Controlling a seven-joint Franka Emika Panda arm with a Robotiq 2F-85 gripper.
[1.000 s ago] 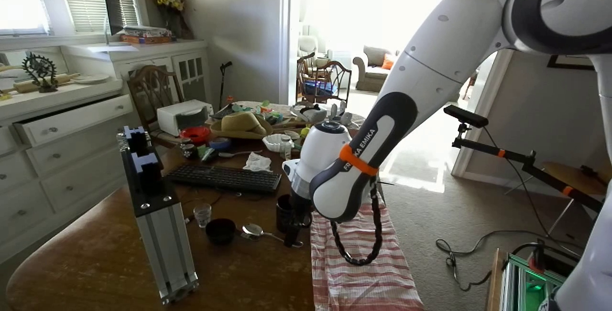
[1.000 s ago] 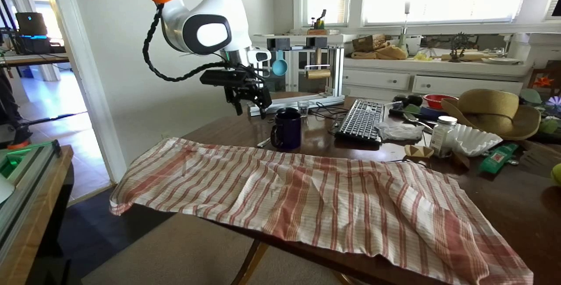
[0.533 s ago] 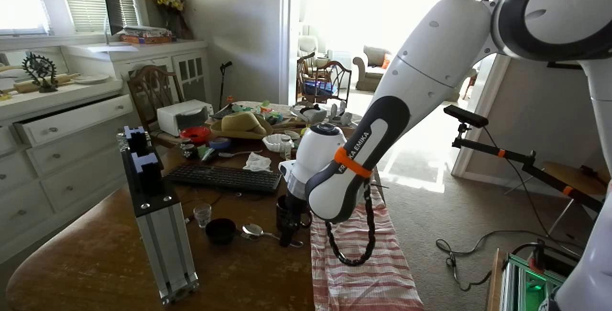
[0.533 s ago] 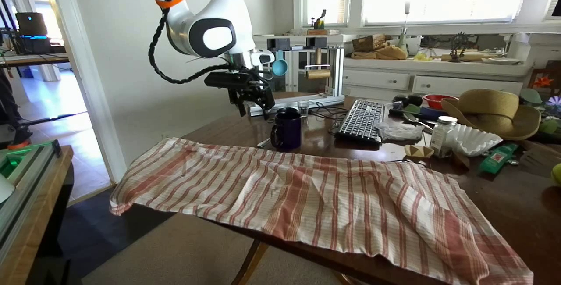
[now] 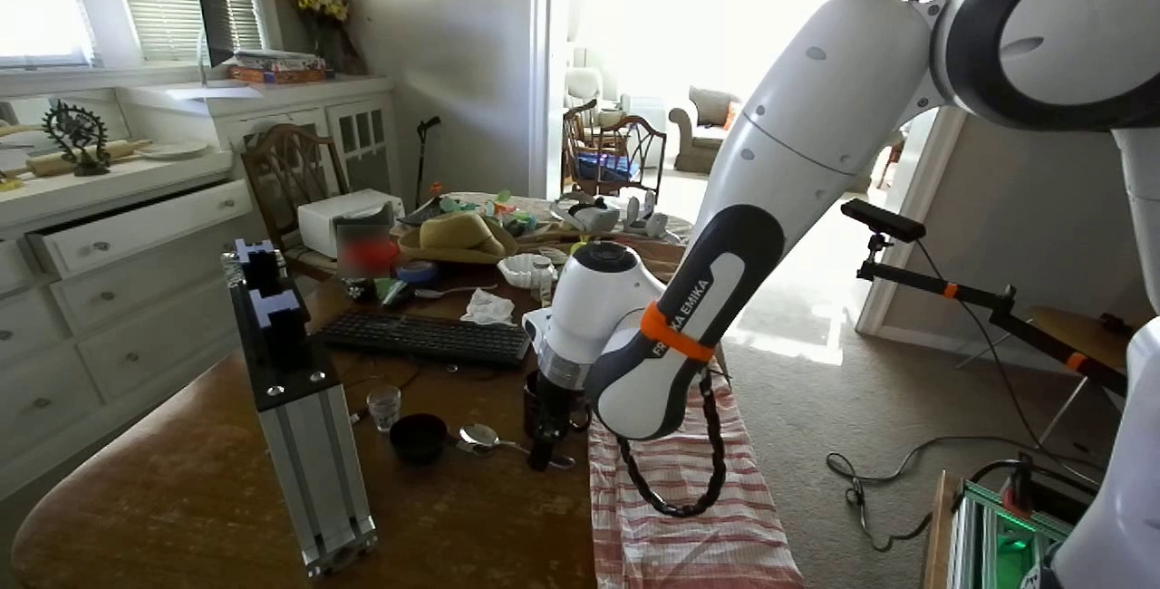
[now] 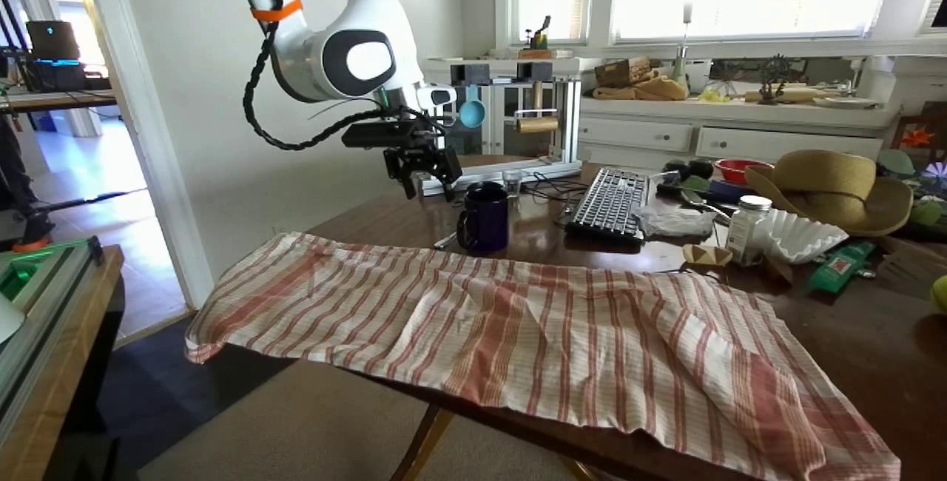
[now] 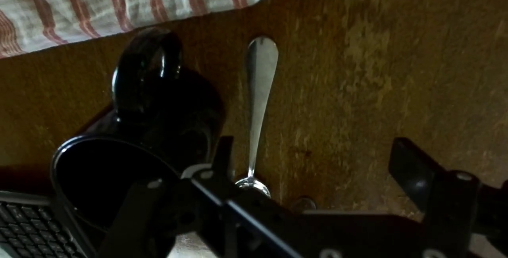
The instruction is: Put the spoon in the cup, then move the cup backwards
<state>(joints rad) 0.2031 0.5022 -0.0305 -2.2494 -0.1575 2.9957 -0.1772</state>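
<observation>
The silvery spoon (image 7: 262,75) lies flat on the wooden table beside the cup, its handle pointing toward the striped cloth. Its bowl end (image 5: 480,434) shows in an exterior view, and its handle tip (image 6: 445,241) peeks out behind the cup. The black cup (image 6: 488,223) stands upright, handle toward the cloth side; it also shows in the wrist view (image 7: 182,123) and partly behind the gripper (image 5: 532,403). My gripper (image 7: 313,145) is open and empty above the table. In the wrist view the spoon's neck lies between the fingers, near the left finger, which hides part of the spoon's bowl.
A small dark round bowl (image 5: 418,438) and a clear glass (image 5: 384,408) stand past the spoon's bowl end. The tall aluminium frame (image 5: 313,471) stands beyond them. A keyboard (image 6: 608,203) is behind the cup. A striped cloth (image 6: 488,318) covers the table's edge.
The arm has shifted slightly and its wrist has tilted. The gripper has moved a little toward the spoon's bowl end and stays open. The spoon and cup have not moved.
</observation>
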